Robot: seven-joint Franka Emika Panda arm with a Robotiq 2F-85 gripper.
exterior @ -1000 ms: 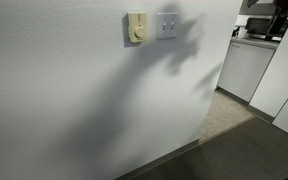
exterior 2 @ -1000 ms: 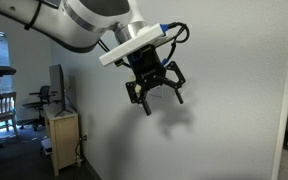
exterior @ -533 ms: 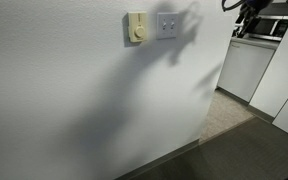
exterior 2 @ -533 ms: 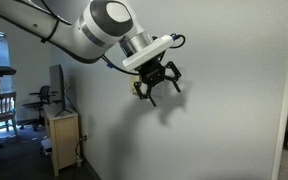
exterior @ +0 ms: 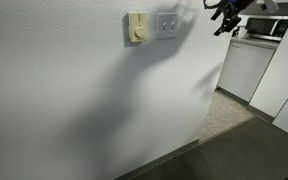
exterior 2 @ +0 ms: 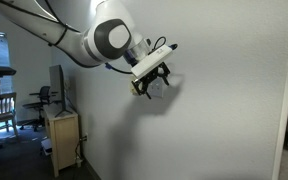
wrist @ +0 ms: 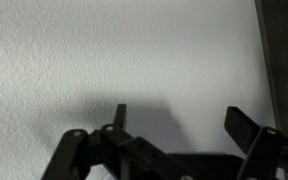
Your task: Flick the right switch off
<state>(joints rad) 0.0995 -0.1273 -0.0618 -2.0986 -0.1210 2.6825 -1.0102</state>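
The right switch (exterior: 172,23) and its plate (exterior: 167,33) are white, the knob plate (exterior: 136,27) cream-yellow, the wall (exterior: 74,90) white.

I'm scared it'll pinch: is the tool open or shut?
Open. In the wrist view the tool shows its fingers apart, with bare wall between them.

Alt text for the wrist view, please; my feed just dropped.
Bare, textured white wall fills nearly the whole wrist view. The open gripper stands dark at the bottom edge, and a dark strip runs down the right edge.
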